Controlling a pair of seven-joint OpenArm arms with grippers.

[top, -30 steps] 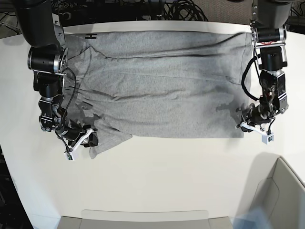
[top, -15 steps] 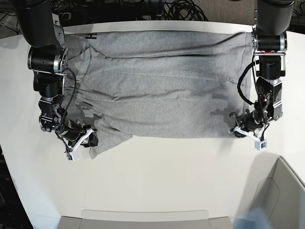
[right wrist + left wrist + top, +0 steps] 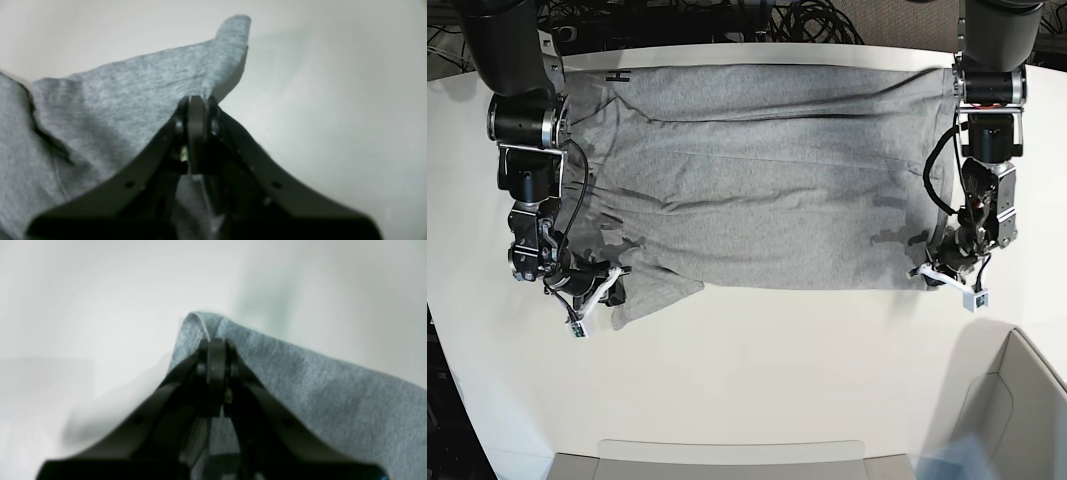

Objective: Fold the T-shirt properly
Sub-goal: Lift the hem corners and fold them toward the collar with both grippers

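The heather-grey T-shirt [image 3: 767, 180] lies spread flat across the far half of the white table [image 3: 757, 370], with black lettering peeking out at its far left corner. My left gripper [image 3: 934, 272] is at the shirt's near right corner, and the left wrist view shows the left gripper [image 3: 216, 340] shut on a pinched fold of the T-shirt [image 3: 317, 390]. My right gripper [image 3: 613, 289] is at the near left sleeve. In the right wrist view the right gripper [image 3: 196, 99] is shut on the edge of the T-shirt [image 3: 116, 93], and a tip of cloth sticks out past the jaws.
A grey bin [image 3: 1017, 400] stands at the near right corner. A flat grey tray [image 3: 727, 460] runs along the near edge. Black cables [image 3: 727, 20] pile behind the table's far edge.
Both grippers have gone from open to shut on the cloth. The left gripper slid inward and down onto the shirt's corner, and the right gripper settled onto the sleeve edge.
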